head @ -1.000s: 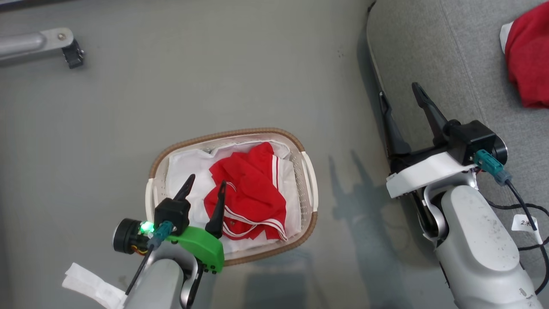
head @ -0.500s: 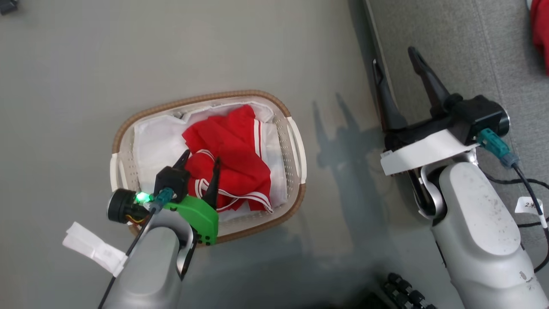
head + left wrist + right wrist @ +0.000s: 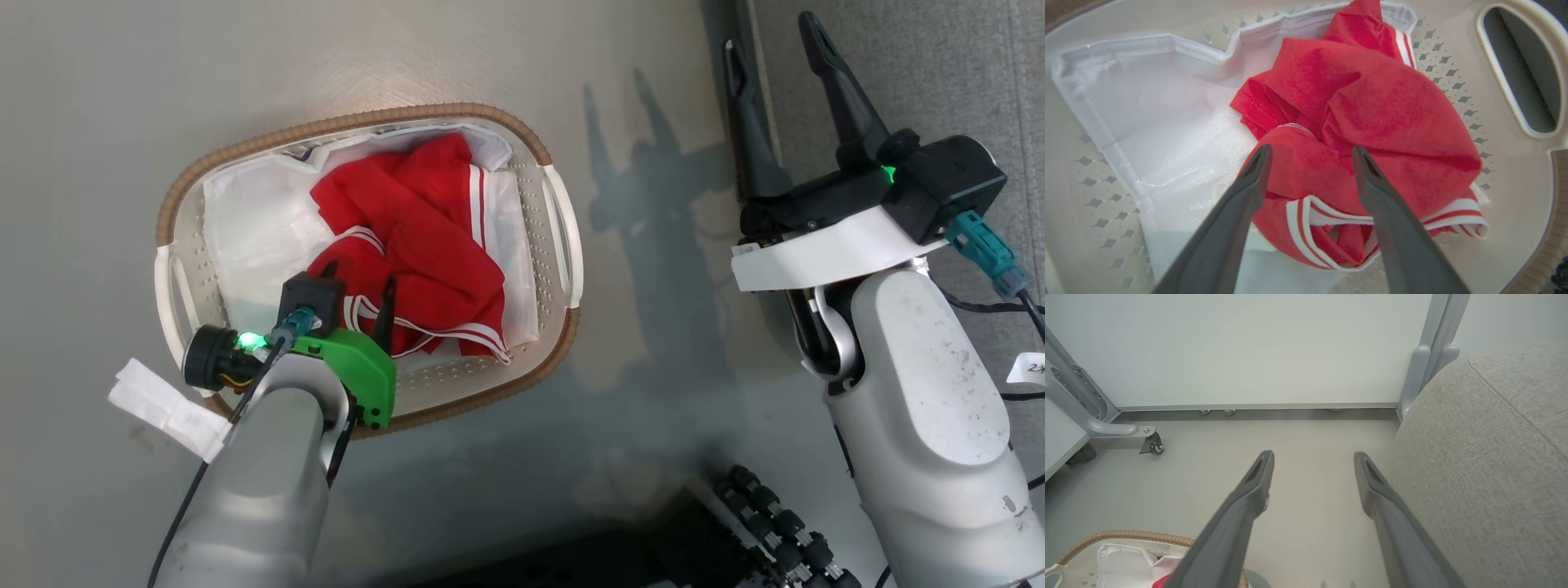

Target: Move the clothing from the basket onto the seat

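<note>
the left pincer (image 3: 1311, 150) stands spread wide inside the oval white perforated plastic basket (image 3: 343, 126) with brown woven rim, its dark fingers (image 3: 1229, 220) over the bright red, white-striped soft clothing (image 3: 1372, 114), pinching nothing; tip contact i cannot tell. the white cloth liner (image 3: 1147, 102) lies to its left. the right pincer (image 3: 1313, 455) hangs spread and empty above the grey floor (image 3: 1306, 433), the grey upholstered fabric seat (image 3: 1486, 457) just to its right
</note>
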